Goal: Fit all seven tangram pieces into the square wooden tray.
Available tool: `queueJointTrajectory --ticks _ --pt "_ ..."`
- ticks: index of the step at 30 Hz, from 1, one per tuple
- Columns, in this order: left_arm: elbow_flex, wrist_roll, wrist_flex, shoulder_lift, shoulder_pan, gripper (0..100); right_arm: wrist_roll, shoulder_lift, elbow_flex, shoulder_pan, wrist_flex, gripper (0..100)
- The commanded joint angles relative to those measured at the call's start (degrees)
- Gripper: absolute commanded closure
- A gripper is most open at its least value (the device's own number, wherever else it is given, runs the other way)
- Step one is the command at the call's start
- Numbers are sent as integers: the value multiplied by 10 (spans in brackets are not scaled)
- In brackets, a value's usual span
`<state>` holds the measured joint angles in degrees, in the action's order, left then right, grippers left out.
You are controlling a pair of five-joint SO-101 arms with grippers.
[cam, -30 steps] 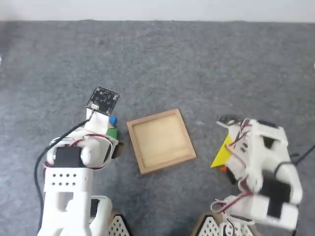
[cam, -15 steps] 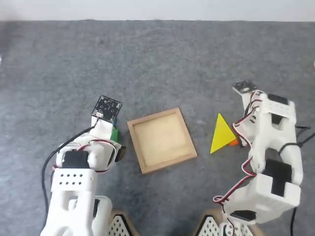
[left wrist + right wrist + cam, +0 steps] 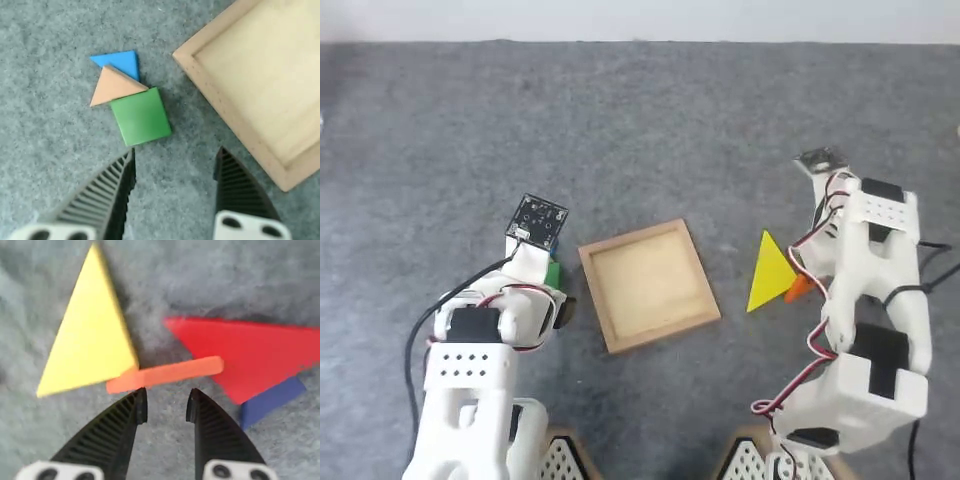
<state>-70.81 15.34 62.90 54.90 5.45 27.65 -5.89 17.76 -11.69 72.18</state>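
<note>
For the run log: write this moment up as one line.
tray empty | left gripper open, by green square | right gripper open, at orange piece | no piece placed yet

My bench (image 3: 640,120) has a grey, felt-like top. The square wooden tray (image 3: 631,237) lies flat near its middle, turned slightly askew. To my left of the tray, a green square (image 3: 140,116), a tan triangle (image 3: 114,87) and a blue triangle (image 3: 120,61) lie touching in a row. To my right lie a yellow triangle (image 3: 87,340), an orange strip (image 3: 165,374) touching it, a red triangle (image 3: 245,352), and a dark blue piece (image 3: 272,397) at the red one's edge.
</note>
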Motion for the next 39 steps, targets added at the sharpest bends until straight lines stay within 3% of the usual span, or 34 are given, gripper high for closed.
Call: queueJointTrajectory --ticks 1,9,15,20,28,32,39 --pt "2 -10 -11 14 3 750 -63 47 -31 16 -16 843" --pt "-9 -13 -24 15 3 750 -76 51 -40 21 -13 841" --pt "-9 -13 -24 15 12 750 -250 51 -38 100 -26 840" --pt "-23 -13 -58 14 49 750 -409 51 -7 102 -68 840" --pt "-24 -13 -61 11 50 750 -408 122 111 52 -144 839" --pt "-24 -13 -61 11 50 750 -396 188 168 62 -186 839" --pt "-25 -13 -60 11 51 750 -370 125 156 24 -191 823"
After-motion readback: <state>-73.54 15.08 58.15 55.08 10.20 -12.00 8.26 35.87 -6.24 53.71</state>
